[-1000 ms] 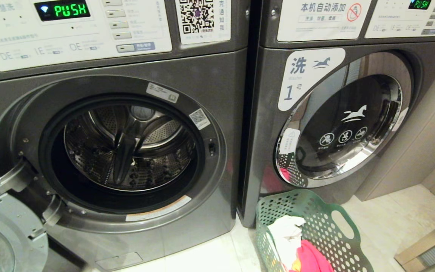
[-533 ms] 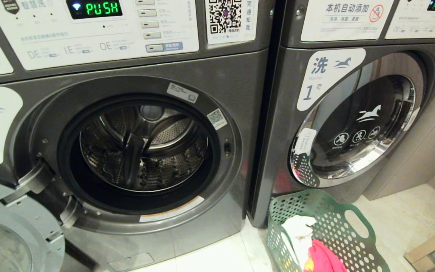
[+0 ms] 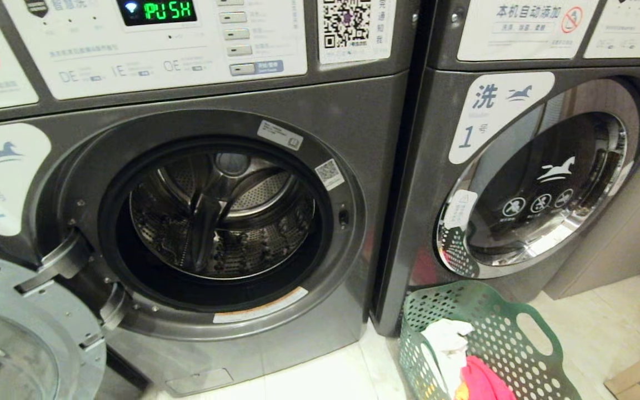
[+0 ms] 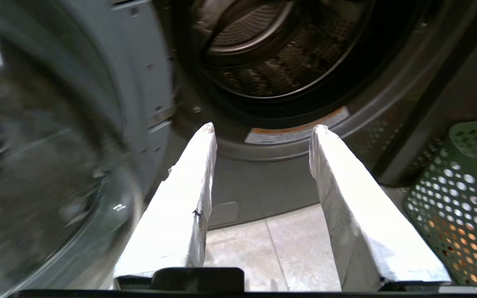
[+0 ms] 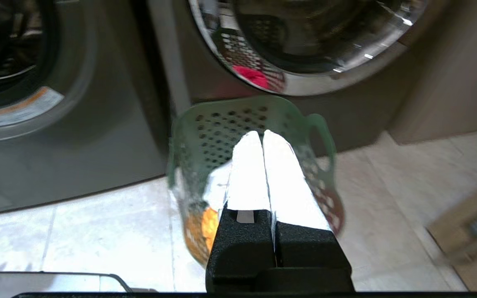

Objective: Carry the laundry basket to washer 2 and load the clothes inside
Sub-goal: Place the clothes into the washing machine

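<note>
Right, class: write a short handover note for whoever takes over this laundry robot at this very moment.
Left gripper: open, empty, facing washer 2.
Right gripper: shut, empty, above the laundry basket.
Washer 2: door swung open, no clothes visible in the drum.
Basket: on the floor in front of washer 1, holding the clothes.
Done: basket delivered.
Left: load every garment.

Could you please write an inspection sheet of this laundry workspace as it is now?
Surface: pale tiled floor, bare where visible.
Job's things: washer 2, door swung open, drum looks empty; laundry basket on the floor before washer 1, whose door is shut; clothes in the basket.
Clutter: nothing seen.
Grippers: left tool open, empty, facing washer 2; right tool shut, empty, above the basket.
Cables: nothing seen.
Surroundings: beige wall panel beside washer 1.
</note>
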Tool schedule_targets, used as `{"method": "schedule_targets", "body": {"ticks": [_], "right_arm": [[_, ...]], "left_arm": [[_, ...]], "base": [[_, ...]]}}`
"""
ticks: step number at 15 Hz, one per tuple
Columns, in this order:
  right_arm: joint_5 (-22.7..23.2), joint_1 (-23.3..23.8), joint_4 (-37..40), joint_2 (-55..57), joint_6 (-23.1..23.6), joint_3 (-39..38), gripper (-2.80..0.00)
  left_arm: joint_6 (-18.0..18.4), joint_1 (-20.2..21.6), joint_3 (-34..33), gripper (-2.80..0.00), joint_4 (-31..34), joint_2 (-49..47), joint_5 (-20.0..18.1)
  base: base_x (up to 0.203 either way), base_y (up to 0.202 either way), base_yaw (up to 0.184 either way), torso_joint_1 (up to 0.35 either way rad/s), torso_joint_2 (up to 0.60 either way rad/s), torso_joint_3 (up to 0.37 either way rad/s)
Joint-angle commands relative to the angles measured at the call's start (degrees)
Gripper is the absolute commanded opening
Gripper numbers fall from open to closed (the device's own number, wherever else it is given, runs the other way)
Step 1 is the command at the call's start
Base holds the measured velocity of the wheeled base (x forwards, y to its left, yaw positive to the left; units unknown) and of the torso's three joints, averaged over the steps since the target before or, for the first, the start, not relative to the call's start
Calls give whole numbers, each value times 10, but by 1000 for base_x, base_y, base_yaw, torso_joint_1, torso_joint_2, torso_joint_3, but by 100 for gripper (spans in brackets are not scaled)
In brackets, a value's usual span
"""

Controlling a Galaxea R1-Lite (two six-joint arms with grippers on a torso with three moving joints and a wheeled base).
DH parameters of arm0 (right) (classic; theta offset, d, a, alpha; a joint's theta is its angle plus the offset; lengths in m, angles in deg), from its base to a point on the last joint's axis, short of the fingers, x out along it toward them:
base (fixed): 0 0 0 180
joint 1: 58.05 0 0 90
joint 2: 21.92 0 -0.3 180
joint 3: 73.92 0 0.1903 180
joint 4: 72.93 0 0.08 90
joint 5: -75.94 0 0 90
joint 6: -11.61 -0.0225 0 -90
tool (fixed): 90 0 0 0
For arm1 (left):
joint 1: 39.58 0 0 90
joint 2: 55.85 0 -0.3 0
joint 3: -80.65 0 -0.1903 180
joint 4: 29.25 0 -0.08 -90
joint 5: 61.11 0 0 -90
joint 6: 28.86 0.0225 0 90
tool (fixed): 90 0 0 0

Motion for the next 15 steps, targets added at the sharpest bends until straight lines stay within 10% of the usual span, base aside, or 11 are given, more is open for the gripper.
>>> {"method": "schedule_targets", "body": {"ticks": [1, 15], "right_arm": [[-1, 0, 0, 1, 0, -4, -280], [-3, 0, 1, 1, -10, -4, -280]], "left_arm": [[0, 0, -4, -280, 0, -1, 0], [4, 0, -4, -280, 1, -1, 0]], "base": [[0, -3, 142, -1, 7, -1], [0, -2, 51, 2, 1, -2]]}}
